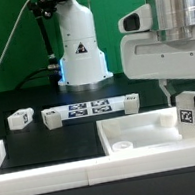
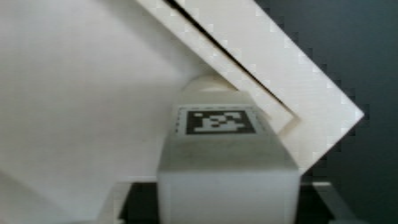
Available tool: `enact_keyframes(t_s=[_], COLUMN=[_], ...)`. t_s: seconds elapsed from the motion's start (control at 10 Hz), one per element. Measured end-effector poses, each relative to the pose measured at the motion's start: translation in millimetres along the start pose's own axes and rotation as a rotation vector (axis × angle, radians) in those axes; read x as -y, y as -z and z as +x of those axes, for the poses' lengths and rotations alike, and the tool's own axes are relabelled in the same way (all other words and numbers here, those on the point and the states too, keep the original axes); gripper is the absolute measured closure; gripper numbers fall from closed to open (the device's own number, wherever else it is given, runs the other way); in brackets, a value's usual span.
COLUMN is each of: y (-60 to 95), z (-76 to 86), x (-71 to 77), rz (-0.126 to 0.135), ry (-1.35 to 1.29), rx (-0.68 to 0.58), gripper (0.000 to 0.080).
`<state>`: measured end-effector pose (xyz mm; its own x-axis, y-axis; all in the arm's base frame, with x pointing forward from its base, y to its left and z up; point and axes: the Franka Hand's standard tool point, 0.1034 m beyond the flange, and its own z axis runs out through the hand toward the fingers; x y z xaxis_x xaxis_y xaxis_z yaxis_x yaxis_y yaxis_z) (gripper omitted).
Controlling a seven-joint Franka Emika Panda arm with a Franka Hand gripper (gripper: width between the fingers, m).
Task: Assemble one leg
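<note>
1. Far off to the exterior view's left of our gripper (image 1: 188, 100), a spare leg (image 1: 20, 118) lies on the tabletop (image 1: 31, 141), then the marker board (image 1: 87, 111).
2. Beneath our gripper sits the panel (image 1: 141, 131).
3. Our gripper is clamped on the leg (image 1: 190, 114), upright over the panel's corner (image 2: 294, 110).

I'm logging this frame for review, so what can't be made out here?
- Exterior view: the gripper fingers cover part of the held leg's top.
- Exterior view: the panel is cut off by the picture's right edge.
- Wrist view: the leg is blurred and blocks its own tip.
</note>
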<state>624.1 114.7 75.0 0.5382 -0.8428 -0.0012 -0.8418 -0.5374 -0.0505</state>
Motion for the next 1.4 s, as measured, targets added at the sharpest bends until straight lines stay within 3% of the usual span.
enact_keyframes(t_s=[1.0,1.2,1.3,1.4], y=[0.3,-0.1,-0.2,-0.3], z=[1.3,-1.5,-2.4,-2.6], x=[-1.7,-0.5,-0.2,-0.1], rz=[-0.005,-0.004,-0.003,-0.003], ry=[-0.891,-0.918,-0.886,-0.886], rx=[0.042,0.053,0.055,0.055], gripper=[0.0508,0.0508,0.0306,0.0202])
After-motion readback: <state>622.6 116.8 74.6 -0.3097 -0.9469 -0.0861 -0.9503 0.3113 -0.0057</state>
